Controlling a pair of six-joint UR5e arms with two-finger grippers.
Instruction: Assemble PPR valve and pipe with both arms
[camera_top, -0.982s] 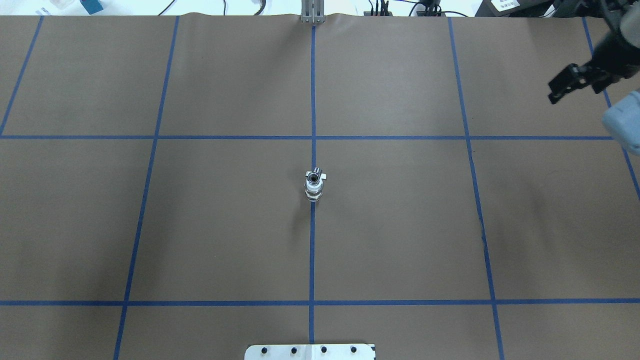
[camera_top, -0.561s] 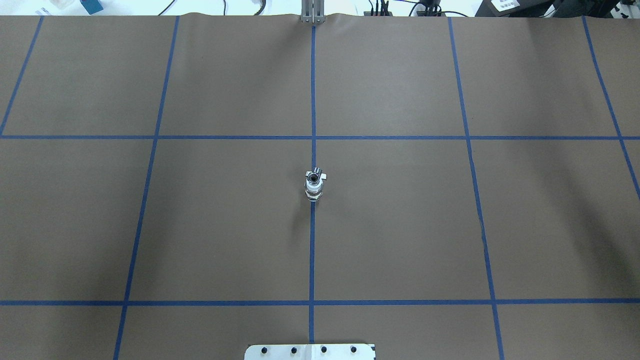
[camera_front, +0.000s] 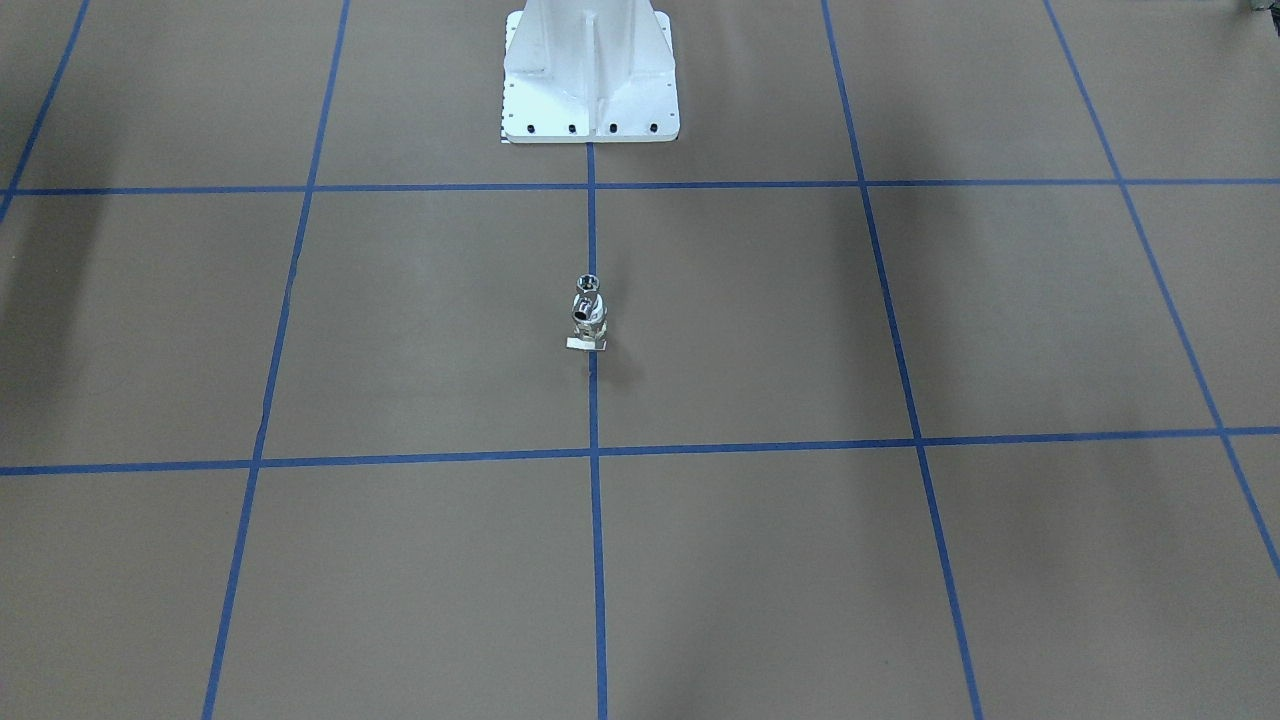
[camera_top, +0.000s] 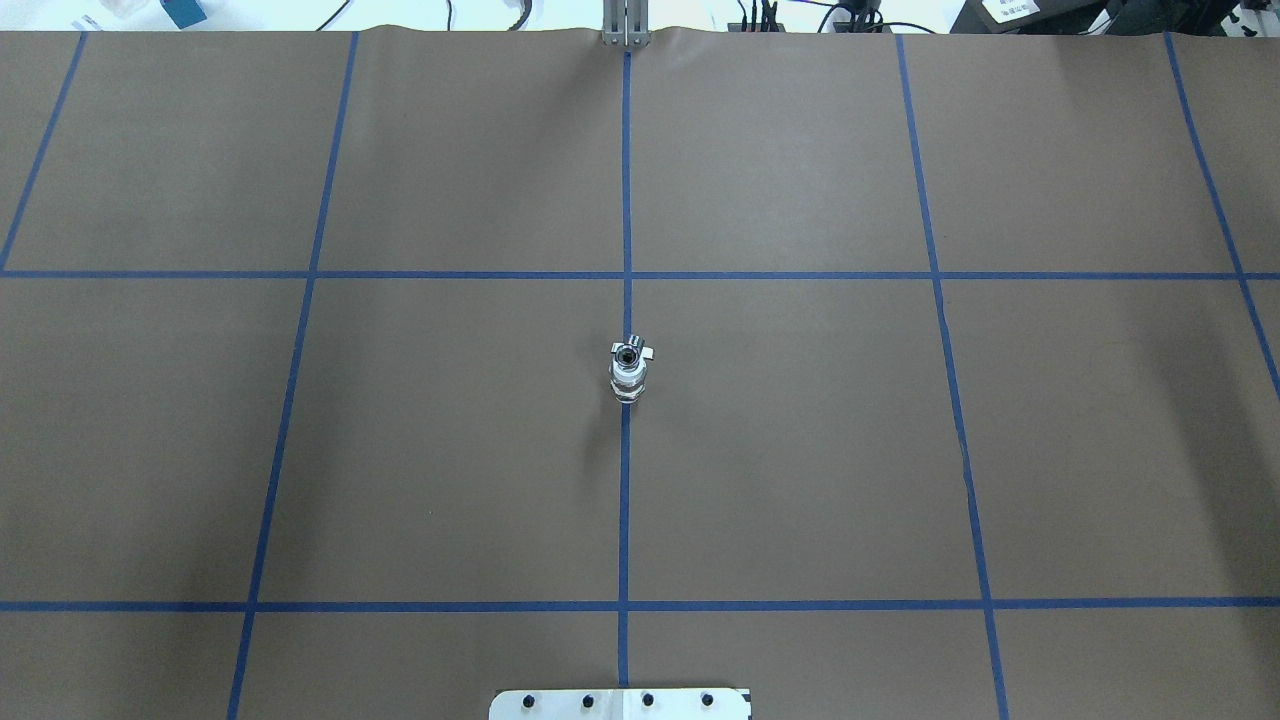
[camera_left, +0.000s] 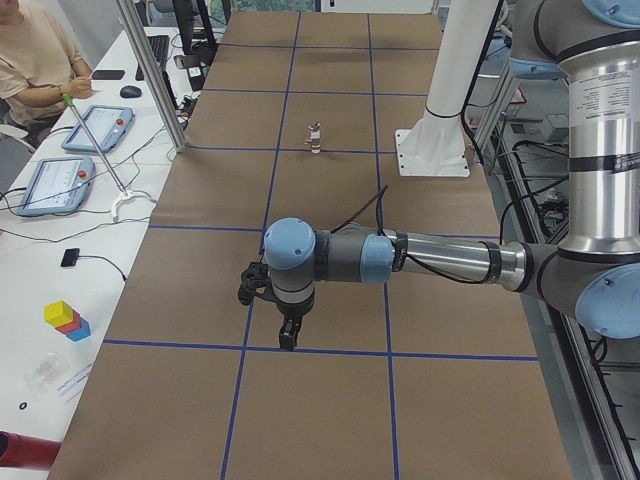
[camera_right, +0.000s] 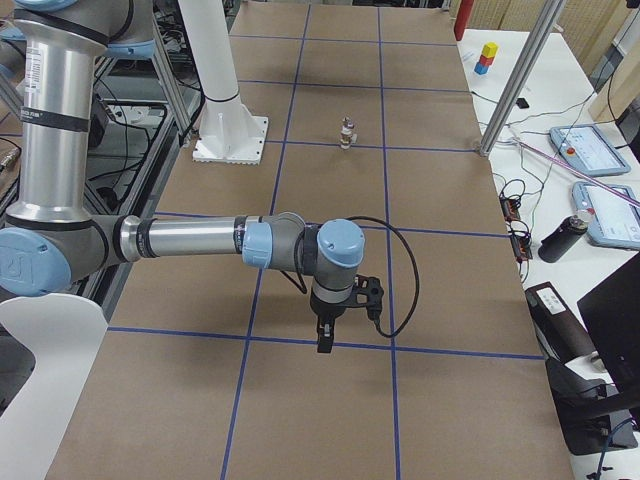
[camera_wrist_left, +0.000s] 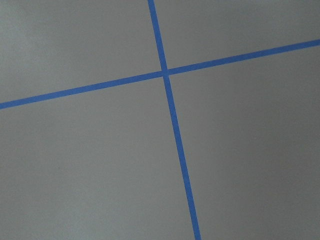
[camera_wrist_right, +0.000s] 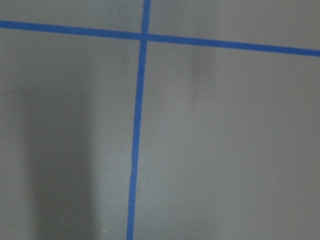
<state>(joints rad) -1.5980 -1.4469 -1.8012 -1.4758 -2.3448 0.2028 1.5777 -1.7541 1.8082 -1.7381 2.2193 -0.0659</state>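
Seemingly the pipe (camera_top: 627, 353) already sits atop the valve (camera_top: 627, 381), upright on the centre line (camera_top: 624, 500), so the left gripper (camera_left: 287, 338) and right gripper (camera_right: 324, 342), well apart from it, both holding nothing and too small to tell if open, should park without sweeping across it

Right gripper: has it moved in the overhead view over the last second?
Yes. The right gripper has left that view rightward, past the outermost blue line.
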